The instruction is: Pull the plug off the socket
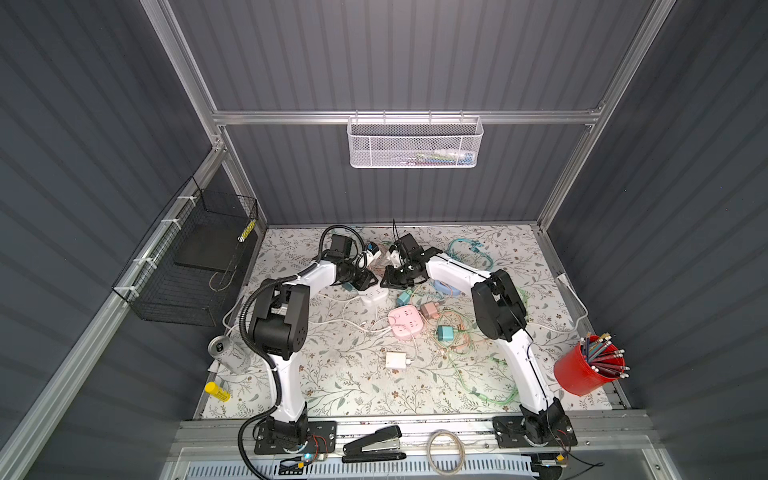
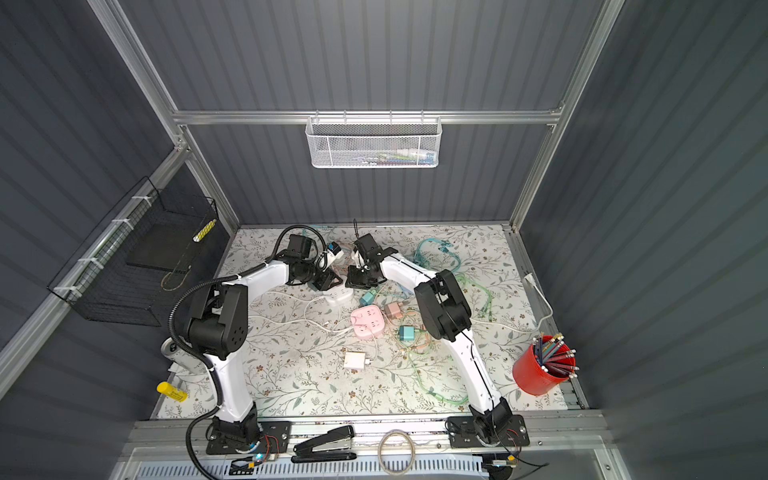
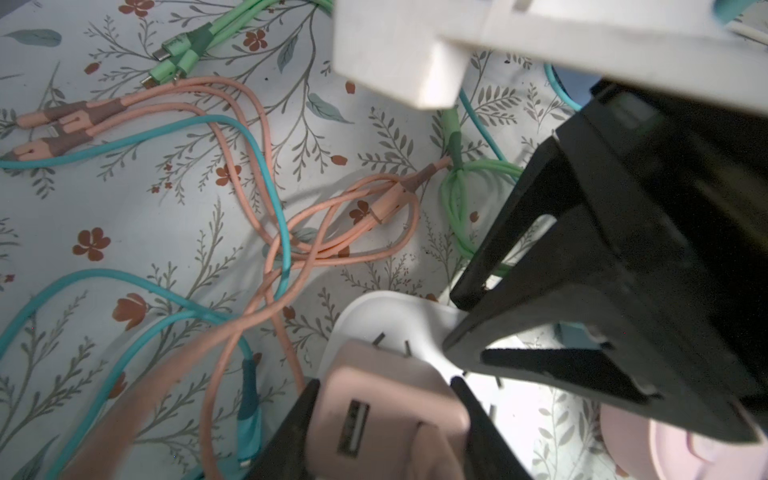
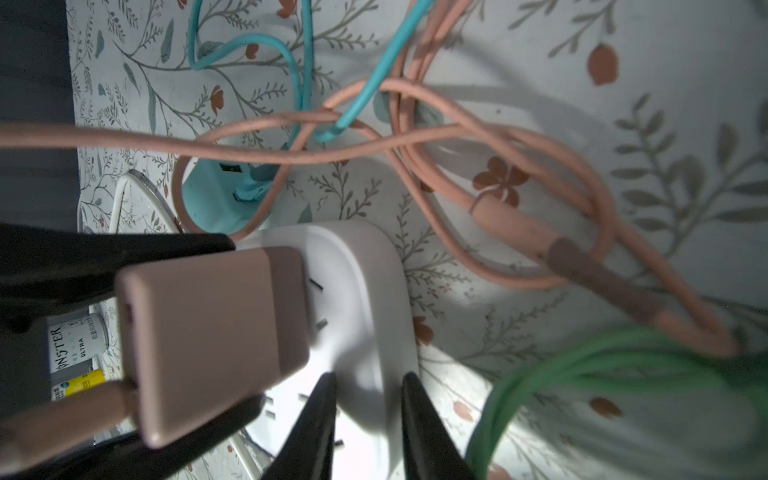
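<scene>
Left wrist view: fingers (image 3: pixel 291 424) of the left gripper (image 3: pixel 385 382) are clamping the pink plug (image 3: pixel 386 419) by its sides; it is at the white socket (image 3: pixel 374 316), with no prongs showing, though whether their tips are sitting clear of the slots is hard to tell; fingers (image 4: pixel 316 428) of the right gripper (image 4: pixel 369 378) are pinching the socket's edge; the socket is lying on the flowered cloth (image 4: pixel 623 208), with tangled cables (image 3: pixel 390 193) trailing beside it.
</scene>
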